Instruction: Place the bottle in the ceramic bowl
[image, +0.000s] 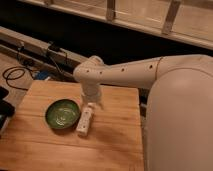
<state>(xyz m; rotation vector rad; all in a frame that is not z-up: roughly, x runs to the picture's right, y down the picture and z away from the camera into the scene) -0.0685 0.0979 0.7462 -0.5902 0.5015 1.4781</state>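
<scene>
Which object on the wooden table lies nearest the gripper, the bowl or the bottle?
The white bottle: the gripper hangs at its far end, while the green ceramic bowl sits off to the side.

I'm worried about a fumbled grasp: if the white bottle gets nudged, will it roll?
Probably: the bottle lies on its side on the wooden table and looks rounded. The bowl close beside it would likely stop it on that side. It seems rigid, keeping a straight shape. The gripper hangs over its far end.
</scene>
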